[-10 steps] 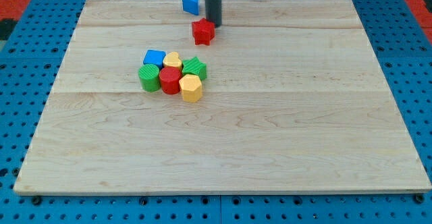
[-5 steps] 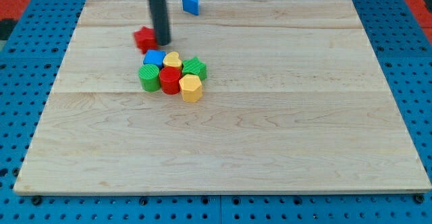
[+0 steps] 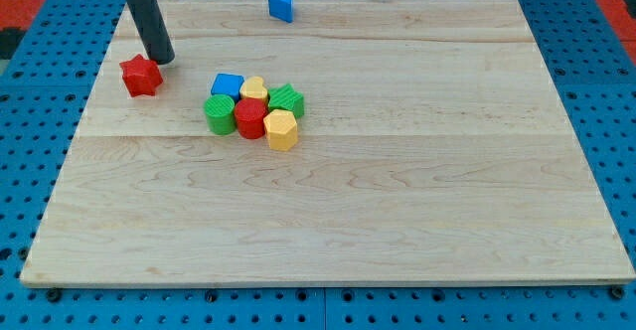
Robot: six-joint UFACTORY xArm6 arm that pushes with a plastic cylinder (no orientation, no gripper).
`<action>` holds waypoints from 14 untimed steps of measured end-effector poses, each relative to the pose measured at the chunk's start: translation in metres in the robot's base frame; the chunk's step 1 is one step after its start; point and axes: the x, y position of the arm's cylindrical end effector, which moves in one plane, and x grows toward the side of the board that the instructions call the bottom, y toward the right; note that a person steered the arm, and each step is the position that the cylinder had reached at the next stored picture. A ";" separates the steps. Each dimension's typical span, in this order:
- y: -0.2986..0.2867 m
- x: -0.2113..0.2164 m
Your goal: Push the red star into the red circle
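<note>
My tip (image 3: 162,59) is a bare rod end with nothing to open or clench. It rests on the wooden board (image 3: 397,221) at the far left, just beyond the red star (image 3: 141,76) and to its right; whether they touch I cannot tell. The red circle (image 3: 250,118) sits well right of the star, packed among a blue block (image 3: 228,84), yellow block (image 3: 254,88), two green blocks (image 3: 220,113) (image 3: 287,99) and a yellow hexagon (image 3: 281,130). A blue triangle (image 3: 281,3) lies at the far edge. Blue pegboard (image 3: 30,171) surrounds the board.
</note>
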 end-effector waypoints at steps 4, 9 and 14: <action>-0.045 0.047; -0.028 0.139; 0.113 0.163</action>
